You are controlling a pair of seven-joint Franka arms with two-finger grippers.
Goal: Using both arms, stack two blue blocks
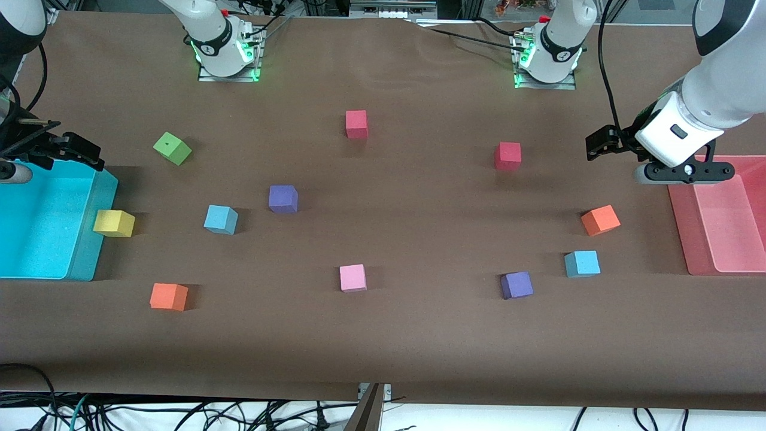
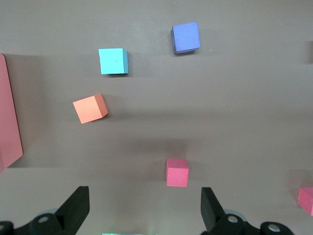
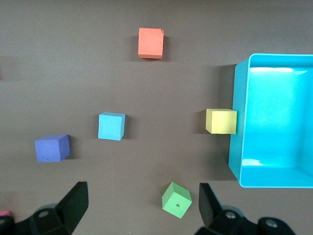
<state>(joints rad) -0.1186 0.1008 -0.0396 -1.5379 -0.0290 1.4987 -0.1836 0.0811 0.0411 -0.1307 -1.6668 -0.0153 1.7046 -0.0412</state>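
Observation:
One light-blue block (image 1: 221, 219) (image 3: 111, 126) lies toward the right arm's end of the table, beside a purple cube (image 1: 283, 199). The other light-blue block (image 1: 582, 263) (image 2: 113, 61) lies toward the left arm's end, beside another purple cube (image 1: 516, 285). My right gripper (image 1: 75, 149) (image 3: 143, 205) hangs open over the table by the cyan bin's rim, holding nothing. Open and empty too, my left gripper (image 1: 600, 145) (image 2: 145, 208) hovers over the table next to the pink tray. Both grippers are well apart from the blue blocks.
A cyan bin (image 1: 90, 239) stands at the right arm's end with a yellow cube (image 1: 114, 222) against it. A pink tray (image 1: 682, 227) lies at the left arm's end. Green (image 1: 172, 148), red (image 1: 356, 124) (image 1: 507, 155), orange (image 1: 169, 296) (image 1: 600, 219) and pink (image 1: 353, 278) cubes are scattered about.

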